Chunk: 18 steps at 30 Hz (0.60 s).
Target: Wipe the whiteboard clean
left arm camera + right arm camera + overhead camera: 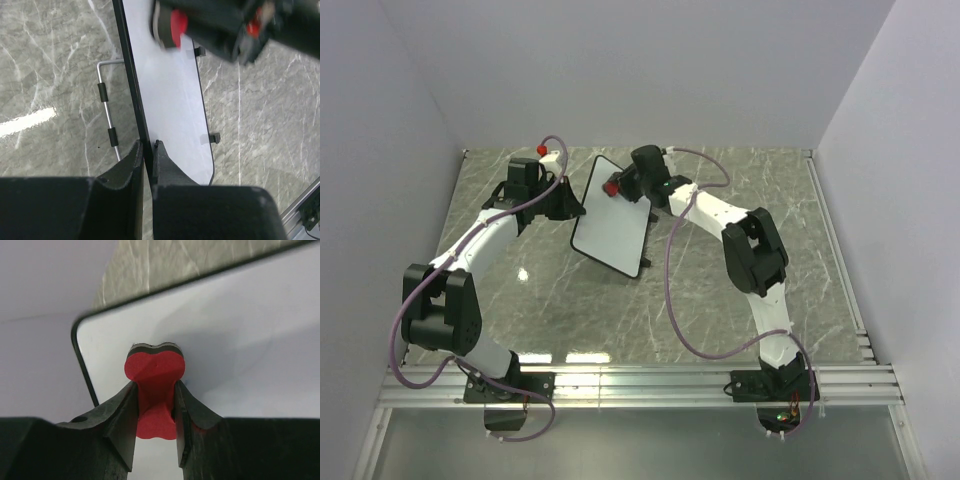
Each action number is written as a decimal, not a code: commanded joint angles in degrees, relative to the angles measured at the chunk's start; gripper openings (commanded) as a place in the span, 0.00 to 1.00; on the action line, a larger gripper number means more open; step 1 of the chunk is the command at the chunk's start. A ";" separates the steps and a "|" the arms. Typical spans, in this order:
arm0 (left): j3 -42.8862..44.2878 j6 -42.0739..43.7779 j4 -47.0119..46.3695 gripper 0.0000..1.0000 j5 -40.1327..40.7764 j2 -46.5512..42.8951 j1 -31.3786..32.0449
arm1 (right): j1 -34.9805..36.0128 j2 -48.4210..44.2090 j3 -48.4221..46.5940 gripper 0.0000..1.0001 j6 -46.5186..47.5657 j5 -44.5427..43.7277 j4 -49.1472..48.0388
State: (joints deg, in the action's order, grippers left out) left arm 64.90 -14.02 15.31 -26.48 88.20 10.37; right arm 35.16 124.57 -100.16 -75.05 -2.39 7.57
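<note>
The whiteboard (612, 215) is a white board with a thin black rim and small black tabs, held tilted up off the table. My left gripper (570, 207) is shut on its left edge; in the left wrist view the jaws (148, 150) pinch the black rim, and the white face (167, 95) looks clean. My right gripper (617, 187) is shut on the red bone-shaped eraser (155, 385), whose dark felt end presses on the board's face (240, 340) near its upper corner. The eraser also shows in the left wrist view (175, 27).
A wire stand (107, 102) with black sleeves sits behind the board. The grey marble table (740, 290) is walled at the back and both sides. An aluminium rail (640, 385) runs along the near edge by the arm bases.
</note>
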 commanded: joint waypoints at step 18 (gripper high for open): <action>-2.50 3.21 6.13 0.00 -6.48 1.00 4.04 | -2.20 8.15 -5.85 0.00 1.04 0.02 5.17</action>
State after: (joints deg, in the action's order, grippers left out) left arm 64.27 -14.11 14.39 -26.46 87.83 10.63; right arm 29.93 132.38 -109.25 -74.54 -2.35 10.55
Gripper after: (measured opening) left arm 0.097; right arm 0.372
